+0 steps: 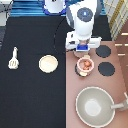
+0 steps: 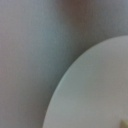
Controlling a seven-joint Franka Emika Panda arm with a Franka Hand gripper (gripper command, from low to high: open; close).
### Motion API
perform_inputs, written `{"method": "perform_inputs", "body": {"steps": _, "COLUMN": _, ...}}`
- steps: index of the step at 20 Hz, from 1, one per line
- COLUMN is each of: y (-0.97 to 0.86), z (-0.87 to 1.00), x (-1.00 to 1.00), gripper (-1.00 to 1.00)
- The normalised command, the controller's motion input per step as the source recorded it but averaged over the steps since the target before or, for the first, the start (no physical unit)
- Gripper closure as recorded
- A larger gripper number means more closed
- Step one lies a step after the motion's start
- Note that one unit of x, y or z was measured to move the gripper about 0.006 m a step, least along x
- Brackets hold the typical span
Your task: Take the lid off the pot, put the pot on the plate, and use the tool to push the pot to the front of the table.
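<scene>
Gripper [image 1: 82, 48] of mine hung over the stove [image 1: 97, 85], just beside the uncovered pot [image 1: 85, 64]; whether it held anything I couldn't tell. Plate [image 1: 48, 63] and tool [image 1: 14, 58] lay apart on the table [image 1: 30, 100].

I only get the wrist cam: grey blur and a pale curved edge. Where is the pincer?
Observer: The pincer hangs over the stove panel, just toward the exterior view's top from the pot.
Operator: Pot covered?
Observer: No, its reddish contents show. It sits on the stove, not on the plate.
Operator: And the tool?
Observer: The spatula lies on the black table, to the exterior view's left of the plate and apart from it.
</scene>
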Motion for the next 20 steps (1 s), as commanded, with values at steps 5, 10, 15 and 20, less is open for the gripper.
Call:
{"method": "perform_inputs", "body": {"steps": 5, "y": 0.01, "z": 1.0, "x": 0.06, "gripper": -1.0}}
{"method": "perform_inputs", "body": {"steps": 10, "y": 0.08, "z": 0.9, "x": 0.54, "gripper": -1.0}}
{"method": "perform_inputs", "body": {"steps": 15, "y": 0.11, "z": 0.76, "x": 0.72, "gripper": -1.0}}
{"method": "perform_inputs", "body": {"steps": 20, "y": 0.01, "z": 0.63, "x": 0.8, "gripper": -1.0}}
